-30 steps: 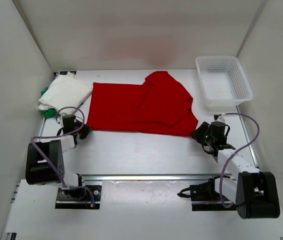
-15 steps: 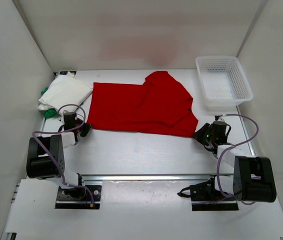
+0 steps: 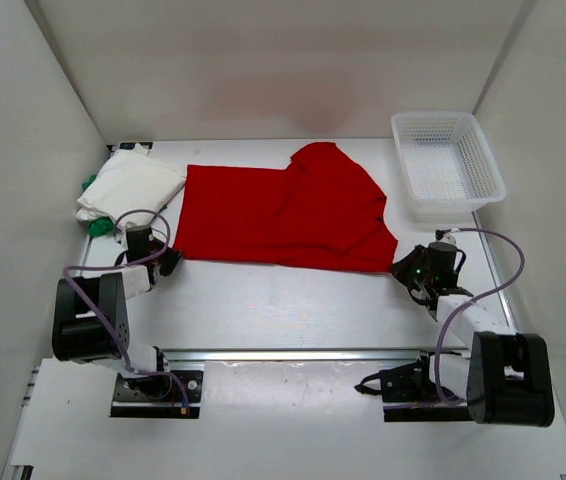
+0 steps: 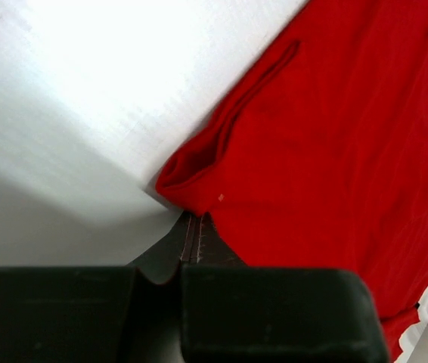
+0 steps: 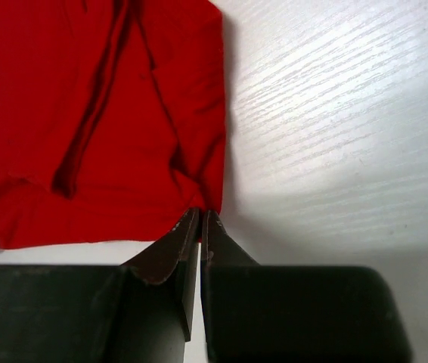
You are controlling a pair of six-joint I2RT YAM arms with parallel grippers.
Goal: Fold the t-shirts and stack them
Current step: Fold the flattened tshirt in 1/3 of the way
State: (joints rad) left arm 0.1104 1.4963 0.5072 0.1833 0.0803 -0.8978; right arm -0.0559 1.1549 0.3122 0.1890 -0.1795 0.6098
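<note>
The red t-shirt [image 3: 283, 215] lies spread across the middle of the table. Its near left corner [image 4: 187, 178] is pinched by my left gripper [image 3: 170, 260], whose jaws are shut on the cloth [image 4: 196, 219]. At the near right corner [image 5: 210, 193] my right gripper [image 3: 400, 267] is shut on the hem [image 5: 200, 215]. A folded white t-shirt [image 3: 131, 183] lies at the far left, on top of a green t-shirt [image 3: 96, 226] of which only edges show.
A white mesh basket [image 3: 446, 165] stands at the far right corner, close to the red shirt's right edge. White walls enclose the table on three sides. A metal rail [image 3: 293, 353] runs along the near edge between the arm bases.
Both grippers have closed on the red shirt's near corners; the right arm shifted slightly at the corner. The shirt itself has not moved.
</note>
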